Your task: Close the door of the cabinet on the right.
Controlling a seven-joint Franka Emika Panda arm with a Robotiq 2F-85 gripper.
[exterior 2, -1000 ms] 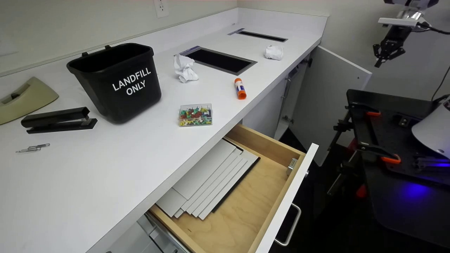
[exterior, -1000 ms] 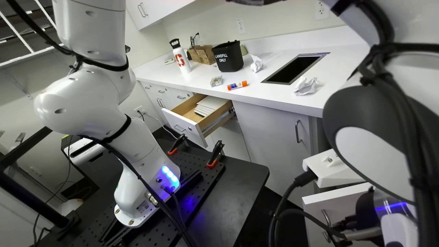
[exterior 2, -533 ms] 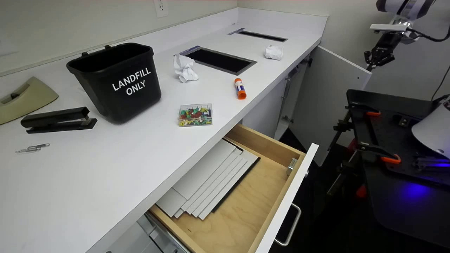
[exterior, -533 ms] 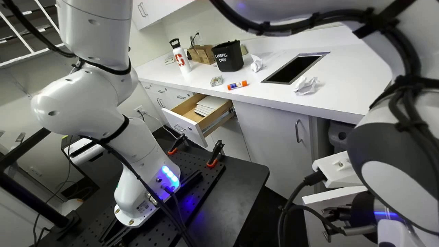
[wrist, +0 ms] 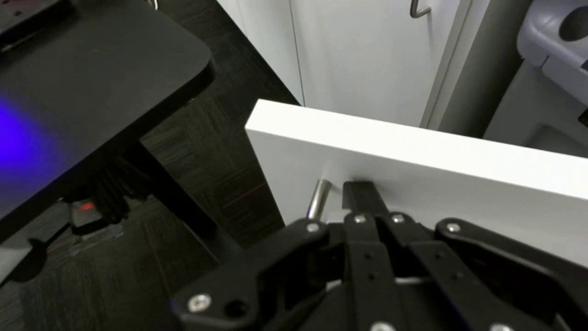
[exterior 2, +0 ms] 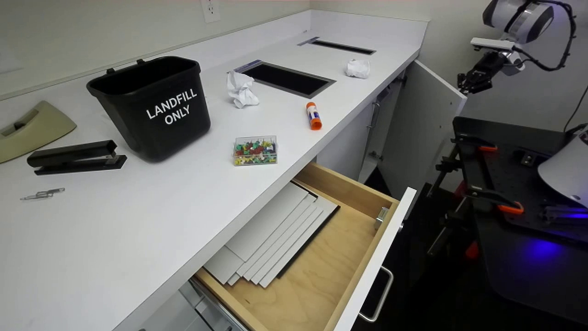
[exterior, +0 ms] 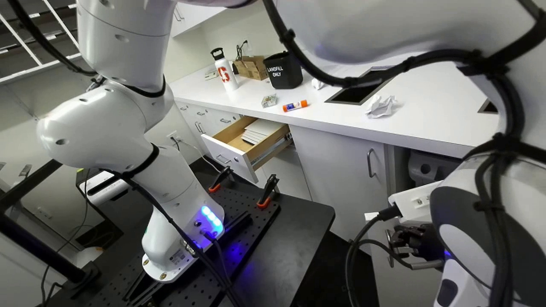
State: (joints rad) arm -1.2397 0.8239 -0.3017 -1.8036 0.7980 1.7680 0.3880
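Observation:
The door [exterior 2: 420, 119] is a plain white panel, standing open from the cabinet [exterior: 399, 170]. In an exterior view much of the door [exterior: 405, 283] is behind the arm. In the wrist view the door [wrist: 459, 197] shows its top edge and outer face, with a metal bar handle [wrist: 319, 200]. My gripper [wrist: 363, 186] is shut and empty. Its fingertips press on the outer face just right of the handle, below the top edge. The gripper also shows at the door's outer end in both exterior views [exterior 2: 463, 87] [exterior: 396, 244].
A black table [exterior: 298, 230] with clamps stands beside the door's free end. A wooden drawer [exterior 2: 317, 257] is pulled out to one side. A grey bin [wrist: 546, 92] sits inside the cabinet. The white countertop [exterior 2: 179, 230] holds a black bin, stapler and paper balls.
The gripper has come up against the door's outer face. The door has swung partway toward the cabinet, its free edge moving left in an exterior view. The drawer has not moved.

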